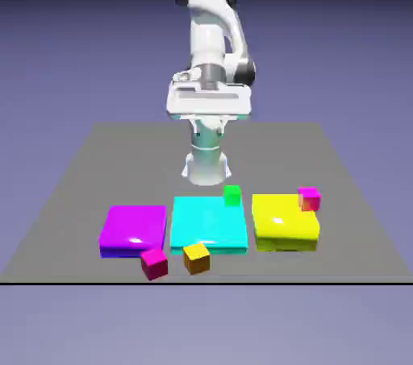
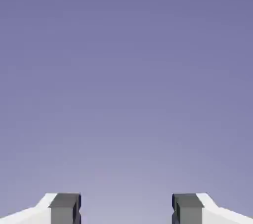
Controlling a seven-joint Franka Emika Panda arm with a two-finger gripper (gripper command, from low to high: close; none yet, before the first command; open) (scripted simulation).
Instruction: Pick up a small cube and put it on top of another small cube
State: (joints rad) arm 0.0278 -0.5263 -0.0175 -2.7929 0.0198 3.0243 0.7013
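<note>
From my station I have the tool (image 2: 126,209) up over the far part of the worktop (image 1: 68,186), its two fingertips spread wide with only plain backdrop between them, so I'm carrying nothing. I read that height as a safe starting pose: it keeps the hand well apart from everything I could knock.

The piece I take as mine, the small cube (image 1: 196,259) with the yellow top and orange sides, sits near the worktop's front edge, just in front of the cyan slab (image 1: 208,222). It sits turned a little, so I'd want to roll the wrist to bring the fingers flat against two opposite sides; otherwise the grip could twist it. Just beside it, toward the exterior view's left, is a magenta-red cube (image 1: 154,263), near enough that a wide finger might brush it on the way down.

The green cube (image 1: 232,195) is at the cyan slab's far edge, and another magenta cube (image 1: 308,199) is by the far right corner of the yellow slab (image 1: 285,222); I can't tell whether either one rests on its slab or behind it. The purple slab (image 1: 134,230) lies to the exterior view's left. Nothing is stacked on another cube, so I judge the job at its very start, with the approach first. Which cube should serve as the base, I can't tell.
</note>
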